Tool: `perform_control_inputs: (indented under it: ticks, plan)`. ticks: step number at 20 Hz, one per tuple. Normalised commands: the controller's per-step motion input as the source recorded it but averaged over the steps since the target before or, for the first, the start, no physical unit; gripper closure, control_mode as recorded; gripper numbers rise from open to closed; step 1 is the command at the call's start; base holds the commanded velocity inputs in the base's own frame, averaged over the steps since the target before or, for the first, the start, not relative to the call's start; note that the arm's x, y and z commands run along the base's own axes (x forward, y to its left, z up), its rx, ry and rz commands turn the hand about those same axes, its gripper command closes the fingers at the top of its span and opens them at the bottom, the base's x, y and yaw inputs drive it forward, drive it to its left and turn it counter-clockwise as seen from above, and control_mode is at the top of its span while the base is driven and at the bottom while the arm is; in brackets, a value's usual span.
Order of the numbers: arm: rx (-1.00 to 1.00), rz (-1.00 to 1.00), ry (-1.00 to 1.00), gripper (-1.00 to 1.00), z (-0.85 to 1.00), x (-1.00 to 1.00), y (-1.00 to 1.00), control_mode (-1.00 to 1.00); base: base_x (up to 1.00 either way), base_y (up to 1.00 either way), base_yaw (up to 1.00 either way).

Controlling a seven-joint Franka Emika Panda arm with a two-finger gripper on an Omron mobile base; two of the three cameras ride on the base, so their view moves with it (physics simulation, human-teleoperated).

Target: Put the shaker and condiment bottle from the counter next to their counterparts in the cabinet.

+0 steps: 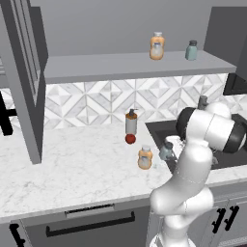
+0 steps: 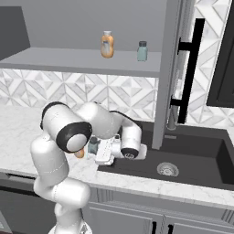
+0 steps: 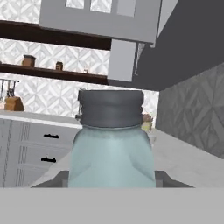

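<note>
Teal-grey shaker [image 1: 166, 150] upright at the sink's edge; squat orange bottle [image 1: 144, 157] at its nine o'clock on the marble counter [image 1: 72, 169].

A rendered home kitchen: white marble counter [image 1: 72, 164], dark sink [image 2: 192, 155] with drain, patterned tile backsplash [image 1: 106, 99], grey wall cabinet [image 1: 130, 62], drawers below, perhaps a dishwasher front.

I count two orange bottles: one on the shelf [image 1: 120, 65] at upper centre [image 1: 157, 46], one on the surface [image 1: 72, 164] at centre [image 1: 144, 157]; two teal-grey jars: one on the shelf [image 1: 191, 50], one beside the lower bottle [image 1: 166, 150]; one grey pump dispenser [image 1: 130, 123]; one small red ball [image 1: 130, 139].
</note>
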Motion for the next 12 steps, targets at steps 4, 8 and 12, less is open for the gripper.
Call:
perform_control_inputs:
  ticks: [4, 8, 12]
  plan:
    - [0.0, -0.15, 0.0, 1.0, 0.62, 0.0, -0.26, -1.0, 0.0, 0.0, 0.0]
    - [0.02, -0.24, 0.0, 1.0, 0.72, 0.0, -0.21, -1.0, 0.0, 0.0, 0.0]
    - [0.05, -0.28, 0.0, 1.0, 0.76, 0.0, -0.14, -1.0, 0.0, 0.0, 0.0]
